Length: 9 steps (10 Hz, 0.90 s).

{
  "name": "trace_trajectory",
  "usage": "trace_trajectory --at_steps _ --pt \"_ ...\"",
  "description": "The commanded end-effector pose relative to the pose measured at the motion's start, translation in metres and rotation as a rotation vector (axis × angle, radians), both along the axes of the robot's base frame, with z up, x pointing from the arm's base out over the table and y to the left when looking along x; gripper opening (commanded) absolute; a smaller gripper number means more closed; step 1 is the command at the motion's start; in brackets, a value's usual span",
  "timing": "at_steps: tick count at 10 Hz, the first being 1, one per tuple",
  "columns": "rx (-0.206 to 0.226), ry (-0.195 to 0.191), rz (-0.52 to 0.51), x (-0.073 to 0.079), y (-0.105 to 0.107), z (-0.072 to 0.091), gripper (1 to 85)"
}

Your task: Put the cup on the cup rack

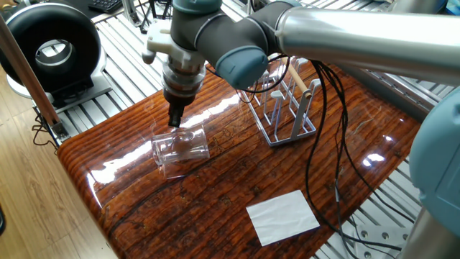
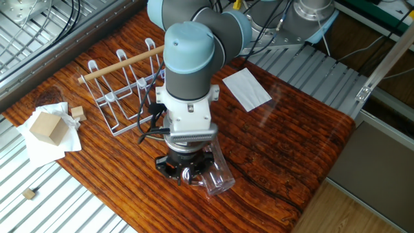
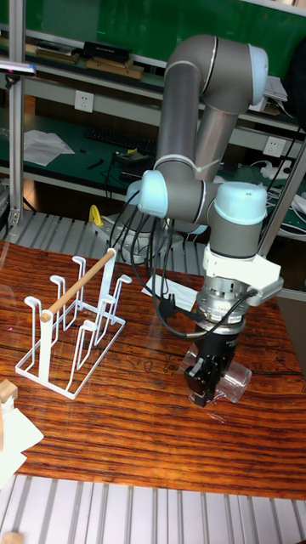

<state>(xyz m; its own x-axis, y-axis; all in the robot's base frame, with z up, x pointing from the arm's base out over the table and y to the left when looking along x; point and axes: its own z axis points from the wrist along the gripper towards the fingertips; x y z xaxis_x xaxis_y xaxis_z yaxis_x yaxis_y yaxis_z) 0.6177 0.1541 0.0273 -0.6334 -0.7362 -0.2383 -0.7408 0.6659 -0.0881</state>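
Note:
The cup (image 1: 181, 148) is a clear glass mug lying on its side on the wooden table, left of the cup rack (image 1: 282, 108). My gripper (image 1: 175, 119) points nearly straight down at the cup's handle, with the fingertips close together and only a narrow gap between them. In the tall fixed view the gripper (image 3: 202, 376) overlaps the left end of the cup (image 3: 231, 380), and the cup rack (image 3: 76, 330) stands well to the left. The wrist hides the fingertips in the other fixed view, where the cup (image 2: 218, 177) sticks out to the right and the cup rack (image 2: 123, 87) stands behind.
A white paper sheet (image 1: 282, 216) lies near the table's front edge. A wooden block (image 2: 48, 127) on crumpled paper sits left of the rack. Black cables (image 1: 327, 144) hang from the arm over the table. A black round device (image 1: 50, 49) stands off the table.

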Motion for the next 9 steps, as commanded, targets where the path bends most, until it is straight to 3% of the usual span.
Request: trace_trajectory --at_steps 1,3,9 --pt "0.015 0.000 0.050 -0.006 -0.001 -0.003 30.7" --pt "0.026 0.029 0.074 -0.016 0.000 -0.005 31.0" --pt "0.036 0.041 0.098 -0.020 -0.008 0.001 34.0"
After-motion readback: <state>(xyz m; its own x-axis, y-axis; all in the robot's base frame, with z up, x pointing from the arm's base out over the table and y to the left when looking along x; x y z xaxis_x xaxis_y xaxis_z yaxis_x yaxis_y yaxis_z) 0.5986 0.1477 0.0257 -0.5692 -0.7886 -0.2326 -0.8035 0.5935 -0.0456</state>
